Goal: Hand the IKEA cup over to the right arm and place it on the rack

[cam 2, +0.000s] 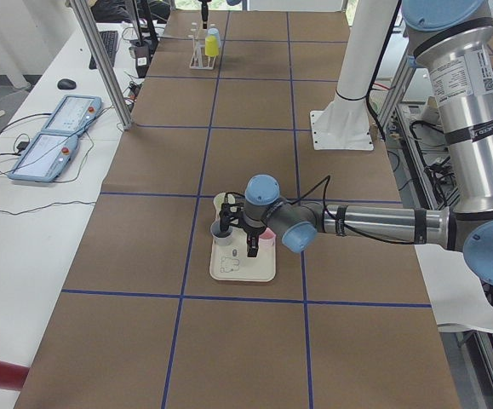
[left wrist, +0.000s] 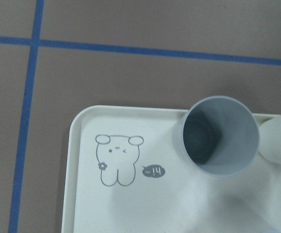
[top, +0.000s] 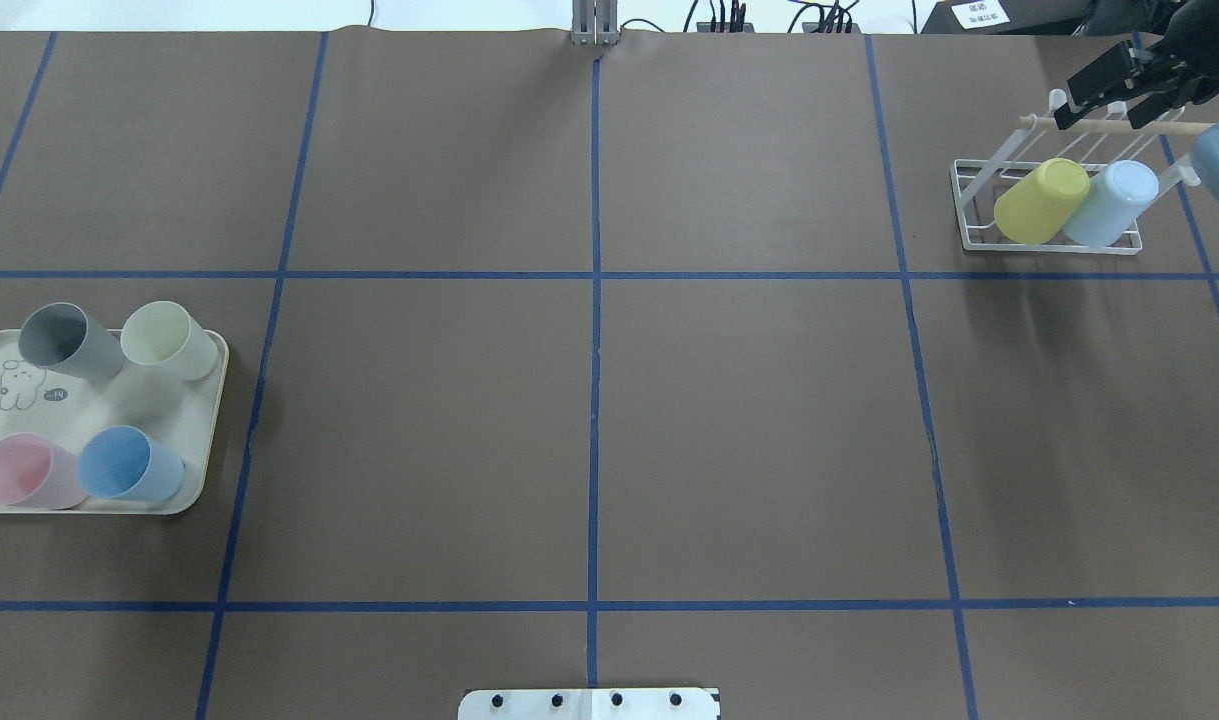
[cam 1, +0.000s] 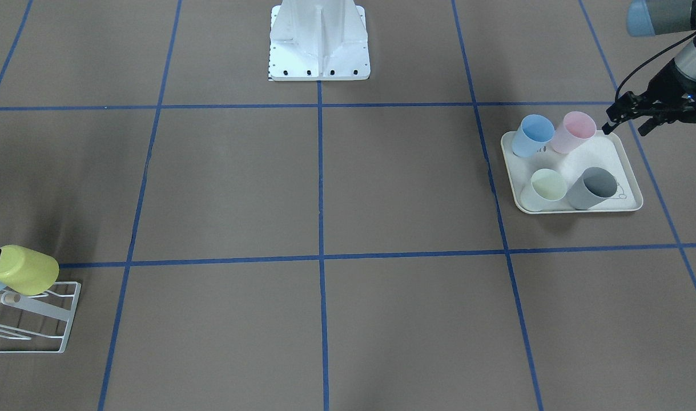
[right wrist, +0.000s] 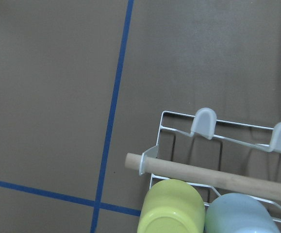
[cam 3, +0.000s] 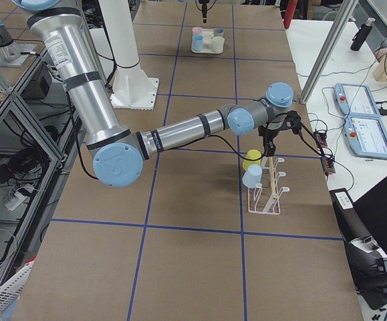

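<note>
Tray (top: 129,405) on counter (top: 589,430), left end: grey cup (top: 64,340), green cup (top: 167,338), pink cup (top: 24,470), blue cup (top: 129,465), all 4 mouth-up. Left pincer (cam 1: 626,128) above tray's outer edge, spread wide, empty. Farther, right end: rack (right wrist: 204,121) carries yellow cup (top: 1041,200) and pale-blue cup (top: 1109,203), inverted, side by side. Right pincer (top: 1079,100) above rack's wooden rod (right wrist: 218,175), spread, empty.
</note>
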Controlling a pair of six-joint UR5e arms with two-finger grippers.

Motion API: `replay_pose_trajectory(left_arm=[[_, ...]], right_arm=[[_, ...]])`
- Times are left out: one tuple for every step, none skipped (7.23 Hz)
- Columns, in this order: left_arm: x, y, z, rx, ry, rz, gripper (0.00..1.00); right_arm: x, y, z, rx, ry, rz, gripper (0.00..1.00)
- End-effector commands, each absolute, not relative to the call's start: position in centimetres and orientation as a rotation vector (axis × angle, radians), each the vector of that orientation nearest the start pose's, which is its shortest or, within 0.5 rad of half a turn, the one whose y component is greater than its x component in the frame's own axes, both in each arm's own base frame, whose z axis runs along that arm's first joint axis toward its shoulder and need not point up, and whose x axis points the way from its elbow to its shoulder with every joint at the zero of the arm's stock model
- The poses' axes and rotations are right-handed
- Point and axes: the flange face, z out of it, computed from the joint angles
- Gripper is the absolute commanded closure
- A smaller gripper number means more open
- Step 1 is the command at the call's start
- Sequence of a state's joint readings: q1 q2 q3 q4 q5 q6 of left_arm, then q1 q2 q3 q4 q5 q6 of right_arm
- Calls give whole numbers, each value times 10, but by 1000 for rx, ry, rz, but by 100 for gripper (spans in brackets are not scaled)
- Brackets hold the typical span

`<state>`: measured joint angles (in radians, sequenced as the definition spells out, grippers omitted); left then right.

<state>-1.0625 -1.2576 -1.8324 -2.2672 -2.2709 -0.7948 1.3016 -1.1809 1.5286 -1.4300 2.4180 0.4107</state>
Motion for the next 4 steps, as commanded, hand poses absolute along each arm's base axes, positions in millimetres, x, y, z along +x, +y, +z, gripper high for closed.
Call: replay_pose_trajectory(left_arm=[[144,-364,590,53,911,-2,6],[155,-361,592,40,908,22,10],[162,-357,593,29,905,41,16],[169,-354,594,18,903,56,29]], right_arm=[[-114,-634,429,156,-945,-70,1],[-113,-629,432,155,-947,-69,1],[-112,-624,429,160,-950,-71,1],[-112,-618,426,146,-966,-50,1]])
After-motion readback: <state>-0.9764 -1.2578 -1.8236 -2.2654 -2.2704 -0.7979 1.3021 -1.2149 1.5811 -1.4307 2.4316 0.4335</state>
